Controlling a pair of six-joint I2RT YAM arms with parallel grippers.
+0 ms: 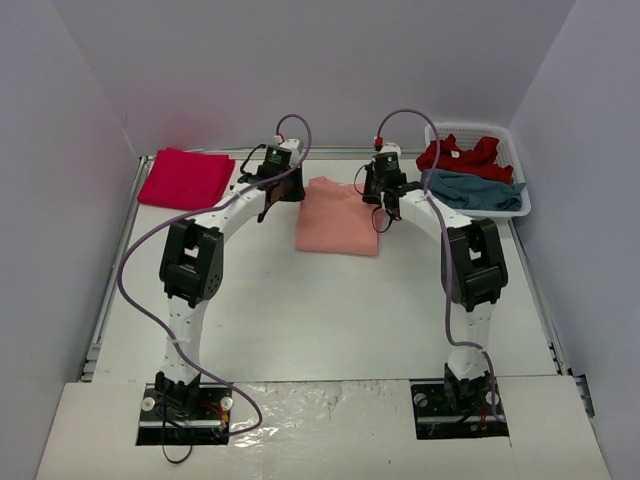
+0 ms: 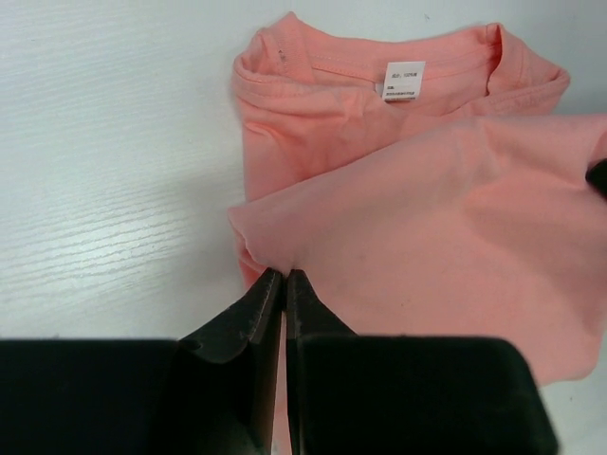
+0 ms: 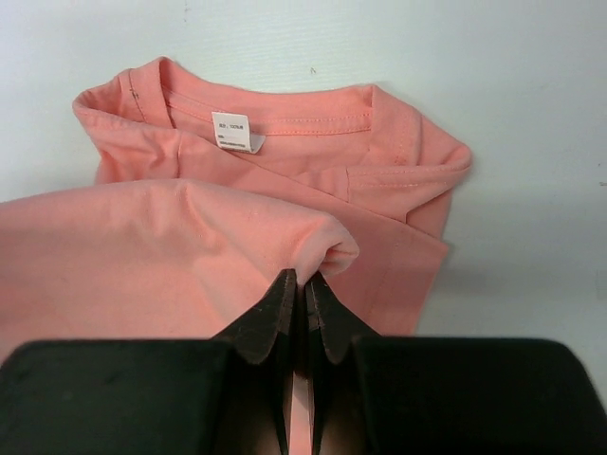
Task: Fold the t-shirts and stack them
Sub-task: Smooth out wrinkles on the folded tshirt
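White tabletop (image 1: pixel 320 300) carries the salmon t-shirt (image 1: pixel 338 217), which looks soft, light and floppy. It will likely sag and wrinkle wherever unsupported, so corners and hem edges seem the best places to pinch. At the flap's left corner the left pincer (image 2: pixel 284 277) is closed tight on the cloth, which puckers at its tips. The right pincer (image 3: pixel 303 280) is likewise clamped on the bunched right corner. Beyond both pincers the collar (image 3: pixel 285 118) and label (image 2: pixel 403 81) lie flat, with the folded-over flap spanning between them.
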